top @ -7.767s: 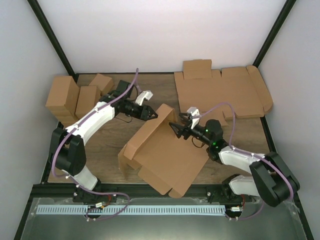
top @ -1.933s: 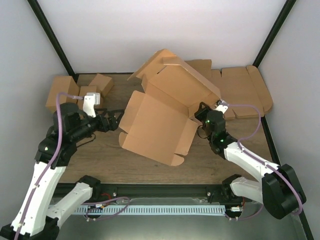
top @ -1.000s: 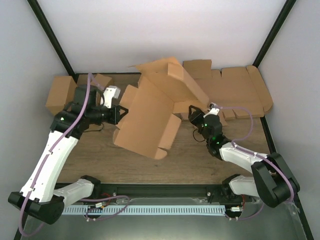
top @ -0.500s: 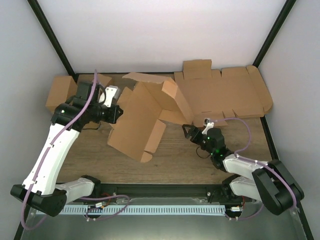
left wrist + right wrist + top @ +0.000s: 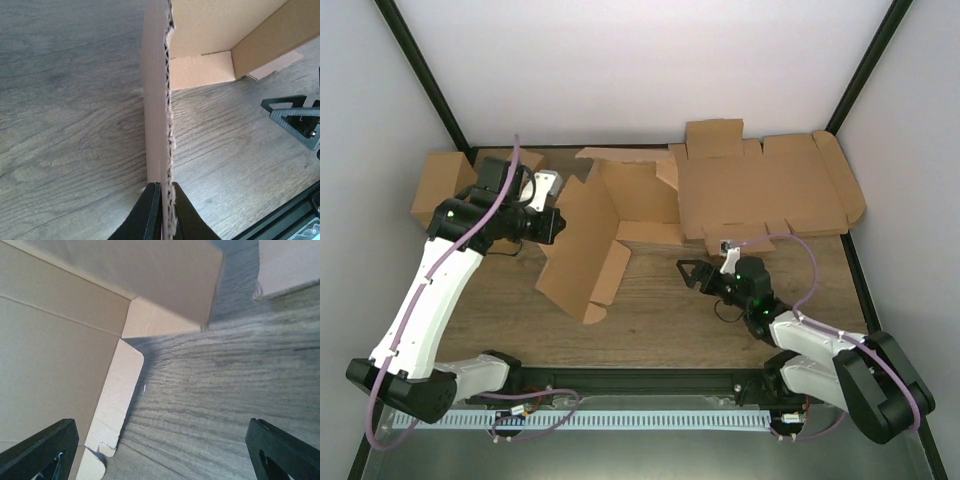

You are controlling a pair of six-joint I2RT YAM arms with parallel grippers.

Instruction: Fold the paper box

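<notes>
The paper box [image 5: 588,238] is a brown die-cut piece, half open, standing tilted at the table's middle left with its flaps spread. My left gripper [image 5: 556,226] is shut on the box's left edge. In the left wrist view its fingers [image 5: 150,210] pinch the corrugated edge [image 5: 165,110], which stands upright above the wood. My right gripper [image 5: 691,271] is open and empty, low over the table to the right of the box and apart from it. In the right wrist view [image 5: 162,452] the jaws stand wide, with a box panel [image 5: 55,340] and a rounded flap [image 5: 117,395] ahead on the left.
A wider flat cardboard sheet [image 5: 765,185] with rounded end flaps lies at the back right, its corner showing in the right wrist view [image 5: 287,262]. Smaller brown cartons [image 5: 442,188] stand at the back left. My right gripper's fingers [image 5: 295,117] show in the left wrist view.
The box has swung left and up with my left gripper holding it. My right gripper has let go of it and drawn back toward the near edge, open.
</notes>
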